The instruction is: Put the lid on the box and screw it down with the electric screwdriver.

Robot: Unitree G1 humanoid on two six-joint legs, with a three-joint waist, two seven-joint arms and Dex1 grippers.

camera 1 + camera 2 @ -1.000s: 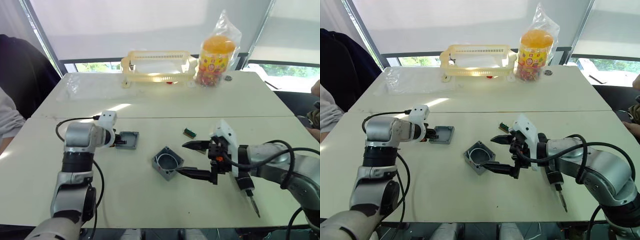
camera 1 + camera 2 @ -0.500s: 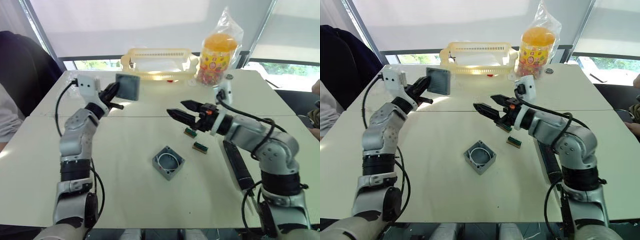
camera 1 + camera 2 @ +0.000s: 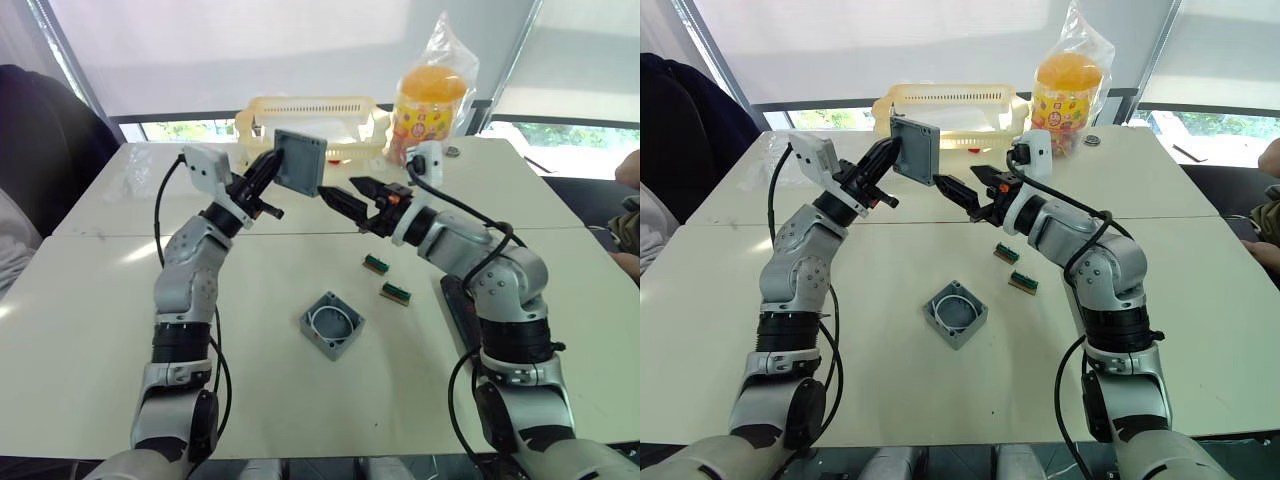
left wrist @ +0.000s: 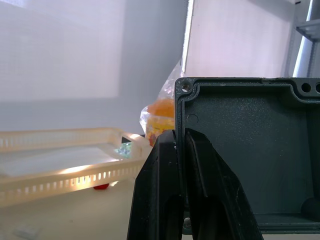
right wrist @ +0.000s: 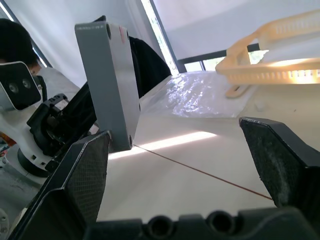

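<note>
Lid (image 3: 300, 162), a shallow square of smooth grey plastic with rounded corners and screw holes, is pinched by one rim in the left end effector (image 3: 268, 172), raised above the counter (image 3: 100, 330). The right end effector (image 3: 340, 196) spreads wide just beside it. Below, the deep grey box (image 3: 332, 325) sits on the counter, a white wire coil inside. Behind stand a cream slotted basket (image 3: 310, 112) and an orange jar in a clear bag (image 3: 430, 100).
</note>
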